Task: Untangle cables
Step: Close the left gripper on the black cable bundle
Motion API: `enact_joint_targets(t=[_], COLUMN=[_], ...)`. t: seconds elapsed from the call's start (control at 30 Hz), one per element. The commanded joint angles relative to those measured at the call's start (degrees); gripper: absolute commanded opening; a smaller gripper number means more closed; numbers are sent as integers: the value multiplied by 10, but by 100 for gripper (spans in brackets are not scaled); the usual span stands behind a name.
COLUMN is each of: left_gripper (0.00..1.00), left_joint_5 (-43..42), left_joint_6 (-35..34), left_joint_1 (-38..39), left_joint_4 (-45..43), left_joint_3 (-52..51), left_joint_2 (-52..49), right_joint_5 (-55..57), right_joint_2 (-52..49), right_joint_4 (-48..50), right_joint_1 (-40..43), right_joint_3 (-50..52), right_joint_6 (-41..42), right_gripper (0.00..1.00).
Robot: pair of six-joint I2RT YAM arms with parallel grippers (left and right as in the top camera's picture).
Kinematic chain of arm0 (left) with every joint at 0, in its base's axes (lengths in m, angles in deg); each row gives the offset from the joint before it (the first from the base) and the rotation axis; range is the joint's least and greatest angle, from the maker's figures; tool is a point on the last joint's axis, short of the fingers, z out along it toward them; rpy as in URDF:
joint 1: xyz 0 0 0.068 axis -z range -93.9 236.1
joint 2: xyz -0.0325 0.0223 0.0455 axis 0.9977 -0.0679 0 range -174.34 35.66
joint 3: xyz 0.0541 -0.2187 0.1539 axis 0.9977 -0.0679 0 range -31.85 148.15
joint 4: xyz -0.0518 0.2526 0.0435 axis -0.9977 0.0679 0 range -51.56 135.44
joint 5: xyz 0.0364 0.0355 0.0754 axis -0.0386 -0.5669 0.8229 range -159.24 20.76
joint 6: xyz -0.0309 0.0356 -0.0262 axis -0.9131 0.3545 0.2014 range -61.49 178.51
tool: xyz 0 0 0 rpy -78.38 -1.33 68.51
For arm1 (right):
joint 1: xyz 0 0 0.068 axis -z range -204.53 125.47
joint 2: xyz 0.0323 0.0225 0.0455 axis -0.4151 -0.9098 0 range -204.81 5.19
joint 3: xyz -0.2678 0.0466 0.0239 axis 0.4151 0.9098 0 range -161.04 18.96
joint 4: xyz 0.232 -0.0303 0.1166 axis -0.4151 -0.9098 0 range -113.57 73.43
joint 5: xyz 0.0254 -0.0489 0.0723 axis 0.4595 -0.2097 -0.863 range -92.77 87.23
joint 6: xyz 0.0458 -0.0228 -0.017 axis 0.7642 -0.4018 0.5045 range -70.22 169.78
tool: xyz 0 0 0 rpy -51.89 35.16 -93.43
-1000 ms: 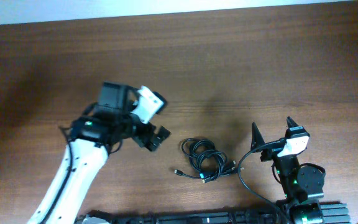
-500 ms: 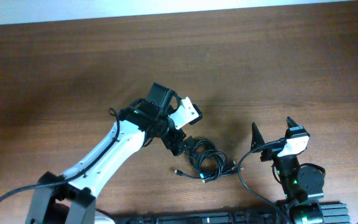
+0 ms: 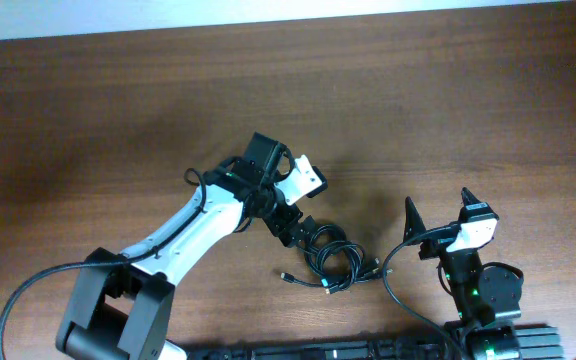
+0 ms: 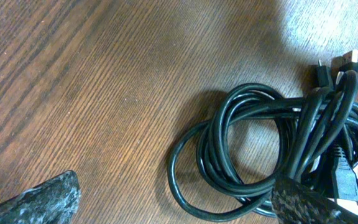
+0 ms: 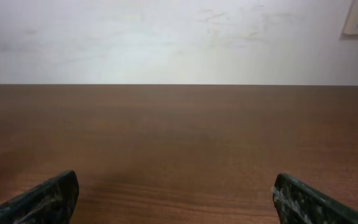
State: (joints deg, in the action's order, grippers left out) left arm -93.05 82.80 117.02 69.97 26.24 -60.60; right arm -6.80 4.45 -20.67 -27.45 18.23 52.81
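The cables (image 3: 328,256) lie in a small black bunch on the brown wooden surface (image 3: 88,120), toward its near edge and between the two arms. In the left wrist view they are several round loops laid over one another, with a tighter knot of strands and small plug ends (image 4: 345,60) at the far right of the bunch. One thin lead with a plug (image 3: 286,277) trails out on the side toward the left arm. The left arm (image 3: 193,228) reaches in at a slant from the lower left, and its wrist with the white camera block (image 3: 309,178) hangs over the bunch's upper left edge, hiding that part from above. The left fingers (image 4: 48,198) are spread wide and pinch nothing. One sits over bare wood, while the other overlaps the knotted end of the bunch; whether it touches the strands cannot be told. The right fingers (image 5: 42,199) are also spread wide, near the right end of the bunch but apart from it, facing across the surface toward a pale wall (image 5: 166,37). A thicker black wire (image 3: 390,285) from the right arm curves just beside the tangle's right end, close to the plugs there. A dark rail (image 3: 318,352) runs along the near edge.
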Motion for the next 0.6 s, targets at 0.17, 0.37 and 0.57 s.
enact_joint_targets(t=[0.17,0.37,0.57], left_gripper=[99,99,93], left_joint_5=[-6,63,82], left_joint_6=[-6,-6,-6], left_joint_1=[32,65,70], left_joint_4=[-16,-31,-36], left_joint_3=[10,10,10], left_joint_2=[-6,-18,-57], right_joint_5=[7,7,7], right_joint_2=[5,5,5], right_joint_4=[-2,-2,-2], right_joint_1=[4,4,4], right_joint_3=[4,4,4], right_joint_6=[3,3,3], right_gripper=[99,99,99])
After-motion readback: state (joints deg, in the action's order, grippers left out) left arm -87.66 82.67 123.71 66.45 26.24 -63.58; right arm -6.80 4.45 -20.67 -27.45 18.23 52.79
